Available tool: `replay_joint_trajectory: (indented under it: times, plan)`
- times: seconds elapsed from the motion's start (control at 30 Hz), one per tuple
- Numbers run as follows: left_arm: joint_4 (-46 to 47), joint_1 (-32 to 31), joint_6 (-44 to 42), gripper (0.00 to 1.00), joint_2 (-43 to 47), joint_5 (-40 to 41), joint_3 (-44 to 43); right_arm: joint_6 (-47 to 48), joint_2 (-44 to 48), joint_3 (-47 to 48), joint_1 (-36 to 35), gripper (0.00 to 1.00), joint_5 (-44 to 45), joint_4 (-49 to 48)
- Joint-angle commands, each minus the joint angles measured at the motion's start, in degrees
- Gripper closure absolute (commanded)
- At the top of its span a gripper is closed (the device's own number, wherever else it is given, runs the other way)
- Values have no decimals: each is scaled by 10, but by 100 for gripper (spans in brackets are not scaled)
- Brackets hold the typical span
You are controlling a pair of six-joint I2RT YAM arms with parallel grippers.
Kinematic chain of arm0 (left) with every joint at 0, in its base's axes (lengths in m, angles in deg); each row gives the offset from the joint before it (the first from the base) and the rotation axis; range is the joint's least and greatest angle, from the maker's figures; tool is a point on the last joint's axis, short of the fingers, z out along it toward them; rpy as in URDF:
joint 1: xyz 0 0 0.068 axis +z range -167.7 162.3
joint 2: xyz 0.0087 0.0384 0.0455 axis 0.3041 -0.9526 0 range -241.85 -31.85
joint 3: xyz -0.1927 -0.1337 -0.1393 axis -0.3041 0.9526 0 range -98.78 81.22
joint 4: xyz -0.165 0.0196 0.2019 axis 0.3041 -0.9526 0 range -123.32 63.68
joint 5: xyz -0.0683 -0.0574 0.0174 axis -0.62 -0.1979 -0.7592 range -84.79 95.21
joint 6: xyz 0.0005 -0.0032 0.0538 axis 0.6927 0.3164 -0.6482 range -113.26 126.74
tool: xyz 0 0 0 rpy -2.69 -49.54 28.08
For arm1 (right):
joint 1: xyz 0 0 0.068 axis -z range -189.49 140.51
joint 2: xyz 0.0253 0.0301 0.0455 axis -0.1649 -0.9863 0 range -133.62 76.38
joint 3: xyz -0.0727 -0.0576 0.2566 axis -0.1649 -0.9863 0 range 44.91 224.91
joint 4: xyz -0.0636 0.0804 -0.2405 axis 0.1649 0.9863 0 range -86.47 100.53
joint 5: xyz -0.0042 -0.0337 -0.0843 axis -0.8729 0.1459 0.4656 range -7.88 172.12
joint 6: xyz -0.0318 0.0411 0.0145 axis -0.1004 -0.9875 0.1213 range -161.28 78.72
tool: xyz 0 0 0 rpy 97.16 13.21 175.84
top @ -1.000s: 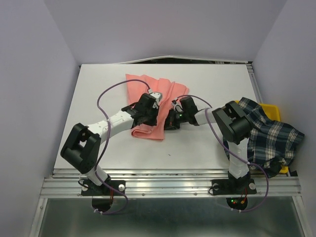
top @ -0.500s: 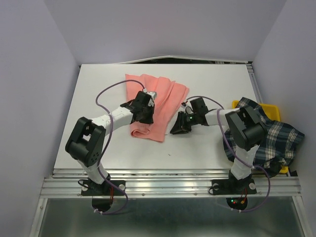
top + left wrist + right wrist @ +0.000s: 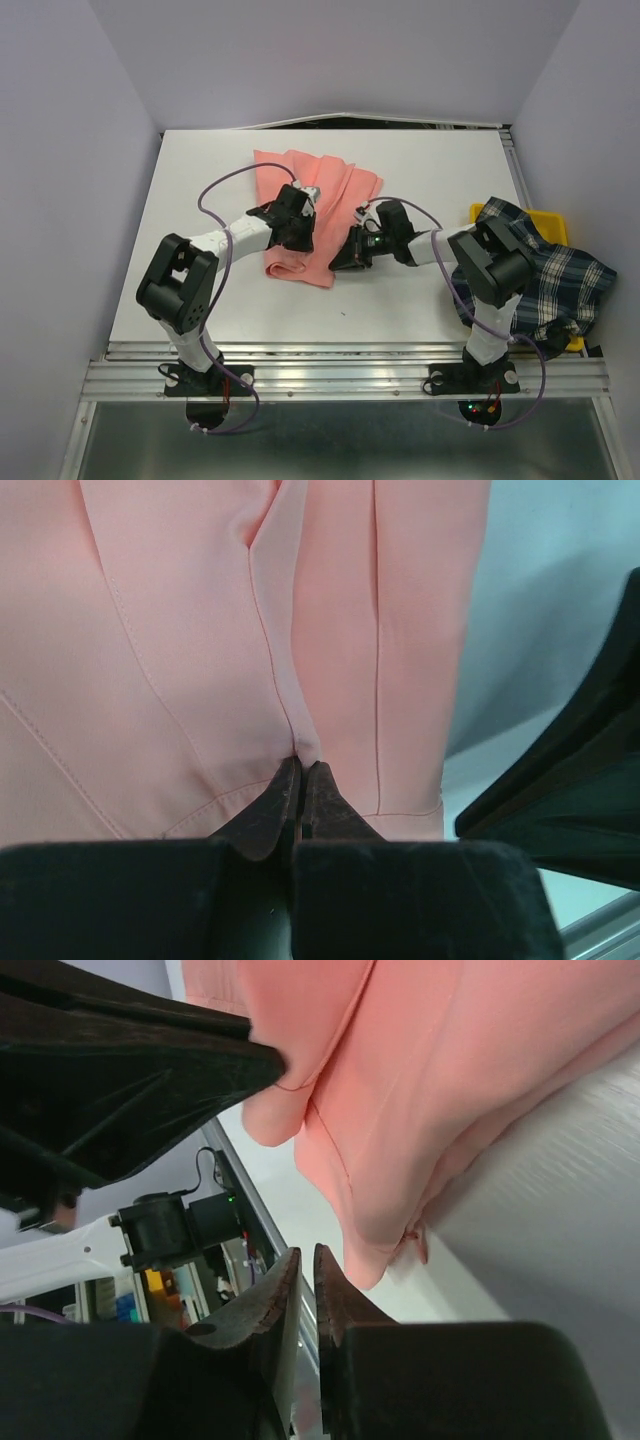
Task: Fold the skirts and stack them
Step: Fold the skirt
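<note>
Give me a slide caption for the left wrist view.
Wrist close-up: left pincer shut on a pucker of the salmon-pink skirt, table showing at right.

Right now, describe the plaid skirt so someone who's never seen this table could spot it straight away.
Start at the white table, then go to its right edge, where a yellow bin sits. The plaid skirt is draped over that bin and spills off it. It is dark with white lines, unlike the plain salmon-pink skirt lying mid-table.

Soft even light, faint shadows; wrist views sharp on pink skirt (image 3: 200, 630), jaws blurred.
</note>
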Motion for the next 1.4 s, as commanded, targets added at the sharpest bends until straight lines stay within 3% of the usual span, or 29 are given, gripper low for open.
replay_joint_trajectory:
  times: [0.0, 0.3, 0.8, 1.1, 1.37]
  plan:
    - [-2, -2, 1, 100, 8, -8, -36, -25, -39, -8, -23, 85, -6, -68]
    - [-27, -6, 4, 100, 34, -19, -51, -14, -155, 20, -23, 96, 44, -39]
    - [-41, -62, 61, 100, 46, -77, -51, -12, -136, 19, -23, 99, 68, -12]
    - [7, -63, 76, 100, -30, -100, -49, -3, -111, 9, -23, 99, 69, -2]
    - [51, -43, 82, 100, -73, -106, -21, 90, -34, 56, -23, 98, 76, 195]
